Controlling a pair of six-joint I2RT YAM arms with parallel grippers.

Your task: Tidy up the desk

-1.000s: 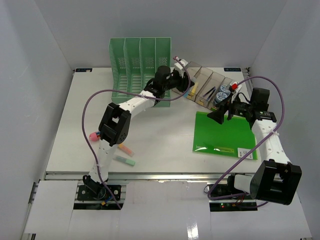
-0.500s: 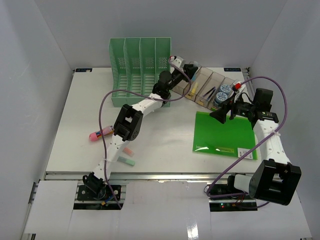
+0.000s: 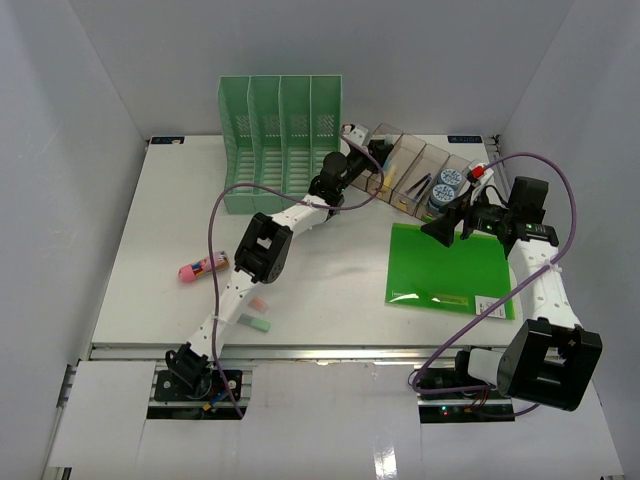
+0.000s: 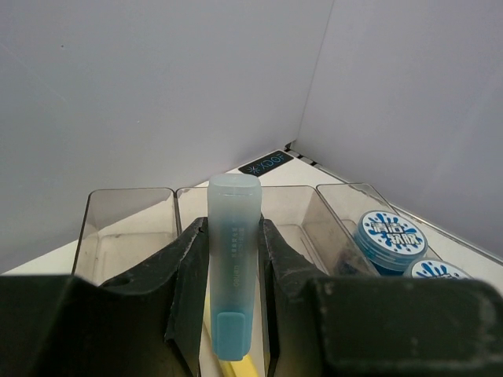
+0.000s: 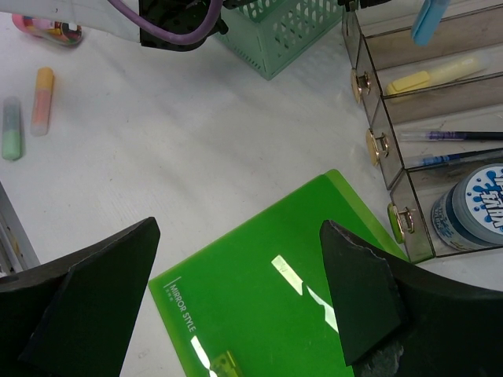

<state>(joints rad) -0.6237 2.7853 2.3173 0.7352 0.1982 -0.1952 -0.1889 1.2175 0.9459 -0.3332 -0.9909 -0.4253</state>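
Observation:
The desk (image 3: 150,230) is a large white tabletop. My left gripper (image 3: 382,152) is shut on a pale blue highlighter (image 4: 232,251), held upright between its jaws (image 4: 230,283) above the clear compartment organizer (image 4: 126,228) at the back. The highlighter also shows in the right wrist view (image 5: 428,20), over the organizer's end compartment. My right gripper (image 3: 445,222) is open and empty, hovering over a green folder (image 5: 299,298) that lies flat on the desk (image 3: 450,268).
The organizer (image 3: 420,172) holds a yellow highlighter (image 5: 432,76), pens (image 5: 448,135) and blue round tins (image 3: 447,185). A green file rack (image 3: 280,140) stands at the back. A pink marker (image 3: 202,268), an orange highlighter (image 3: 258,303) and a green highlighter (image 3: 256,323) lie front left.
My left arm has moved a little toward the back, over the organizer, carrying the blue highlighter. The pink marker has come fully into view. The right arm has barely moved.

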